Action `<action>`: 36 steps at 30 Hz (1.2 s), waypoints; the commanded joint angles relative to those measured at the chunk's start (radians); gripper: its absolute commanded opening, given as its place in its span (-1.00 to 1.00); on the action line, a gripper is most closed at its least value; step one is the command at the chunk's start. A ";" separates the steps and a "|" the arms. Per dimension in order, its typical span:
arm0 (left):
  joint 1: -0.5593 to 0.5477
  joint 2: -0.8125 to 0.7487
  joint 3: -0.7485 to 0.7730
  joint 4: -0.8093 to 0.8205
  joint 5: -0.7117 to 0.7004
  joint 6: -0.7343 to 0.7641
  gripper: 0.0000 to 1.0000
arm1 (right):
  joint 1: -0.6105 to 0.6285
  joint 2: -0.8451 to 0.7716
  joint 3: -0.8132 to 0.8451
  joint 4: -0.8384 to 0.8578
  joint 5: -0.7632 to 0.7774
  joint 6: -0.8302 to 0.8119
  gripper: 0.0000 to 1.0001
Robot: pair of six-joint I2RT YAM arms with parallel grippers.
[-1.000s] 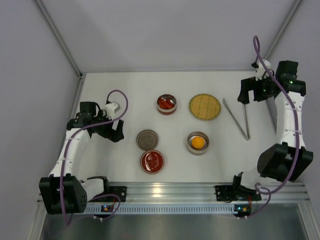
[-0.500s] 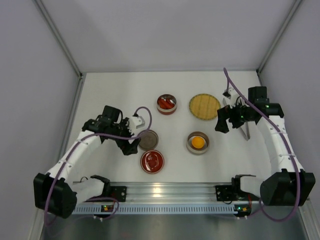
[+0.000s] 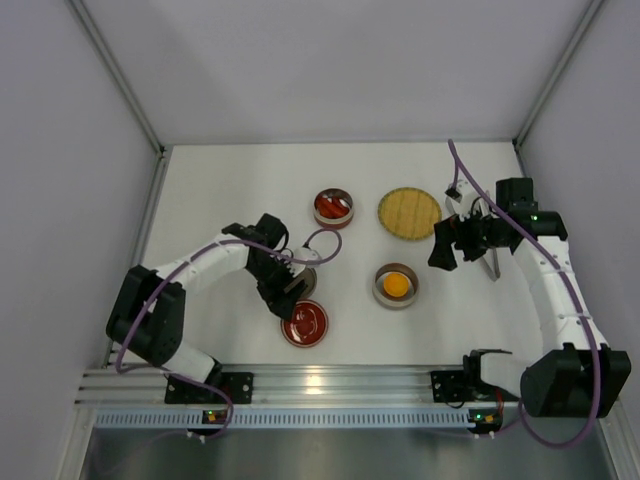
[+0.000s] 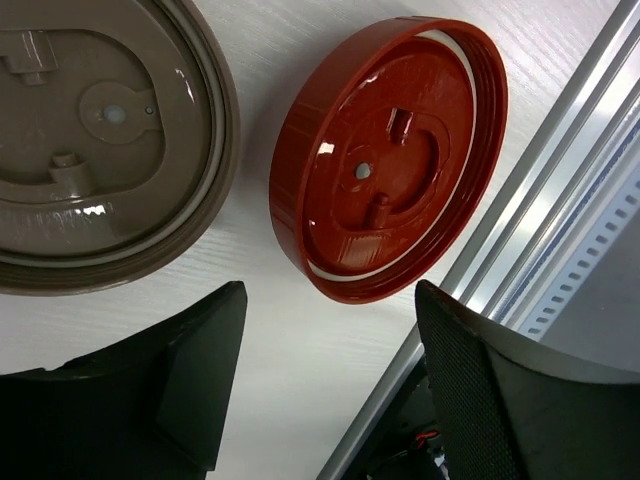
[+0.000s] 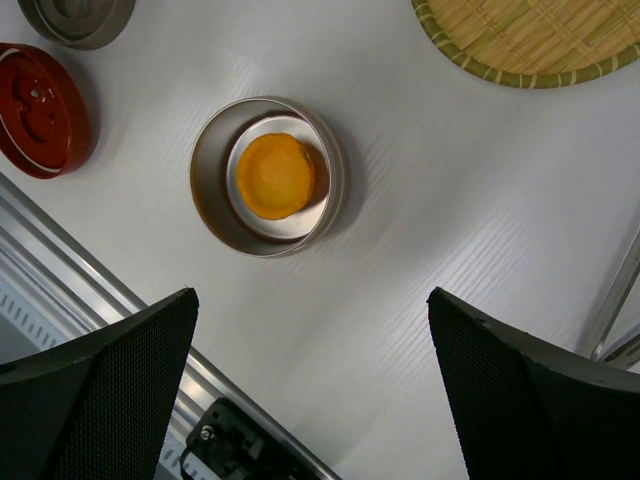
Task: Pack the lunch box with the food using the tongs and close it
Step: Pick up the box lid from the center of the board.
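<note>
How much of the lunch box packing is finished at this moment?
Done: the food is packed. The orange piece lies in its metal box, red pieces in another box. In hand: nothing; left fingers open near the red lid, right fingers open. Left: close the boxes with the lids.

Open table [image 3: 225,180] lies left of the red-filled box [image 3: 333,208]. Brown lid [image 4: 100,150] and red lid [image 4: 390,160] sit just apart; an aluminium rail [image 4: 540,190] borders the red lid's near side.
</note>
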 commanded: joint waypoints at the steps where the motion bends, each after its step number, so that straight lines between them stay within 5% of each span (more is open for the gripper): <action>1: -0.021 0.020 0.042 0.018 0.003 -0.034 0.43 | 0.008 -0.019 -0.005 0.018 -0.038 0.004 0.91; 19: -0.036 0.131 0.073 0.068 -0.070 -0.108 -0.39 | 0.008 -0.004 -0.011 0.049 -0.041 0.017 0.87; 27: -0.035 0.144 0.108 0.010 -0.039 -0.110 -1.00 | 0.010 0.008 -0.021 0.076 -0.074 0.031 0.85; 36: -0.036 0.123 0.240 -0.132 0.006 -0.084 -1.00 | 0.010 0.024 -0.056 0.223 -0.260 0.112 0.83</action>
